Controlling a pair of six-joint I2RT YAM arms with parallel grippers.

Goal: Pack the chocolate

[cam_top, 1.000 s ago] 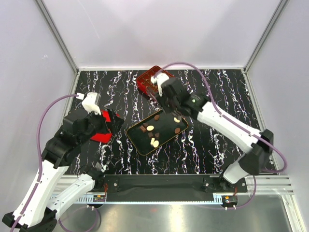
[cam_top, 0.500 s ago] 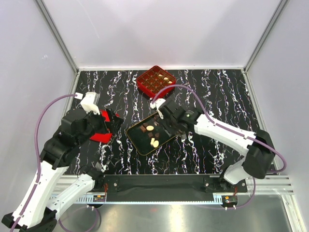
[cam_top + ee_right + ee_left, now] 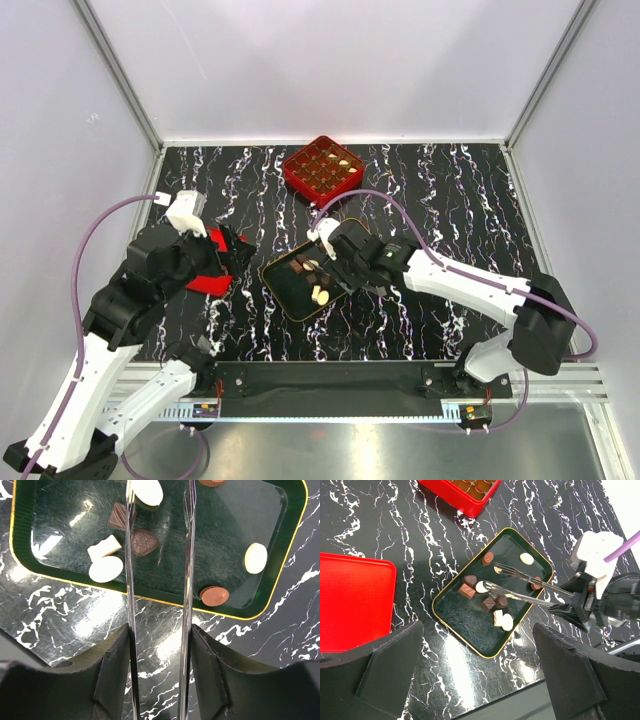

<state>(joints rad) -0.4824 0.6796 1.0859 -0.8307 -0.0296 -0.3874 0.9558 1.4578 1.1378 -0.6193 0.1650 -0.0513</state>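
Note:
Several small chocolates [image 3: 318, 294], dark brown and cream-white, lie in the black gold-rimmed tray [image 3: 285, 295] at mid-table. They also show in the left wrist view [image 3: 501, 620] and the right wrist view [image 3: 105, 569]. My right gripper [image 3: 345, 262] holds metal tongs [image 3: 520, 582]. The tongs' blades [image 3: 188, 555] are spread over the tray, with nothing between them. One blade crosses a dark piece [image 3: 145, 542]. My left gripper [image 3: 228, 255] is open and empty, hovering above a red lid [image 3: 212, 277].
A red gridded box [image 3: 322, 165] holding some pieces stands at the back of the table, behind the tray. The red lid [image 3: 350, 600] lies flat to the left of the tray [image 3: 460, 610]. White walls enclose the black marbled table.
My right arm has swung from over the red box down to the tray, bringing the tongs over the chocolates. The left arm has not moved.

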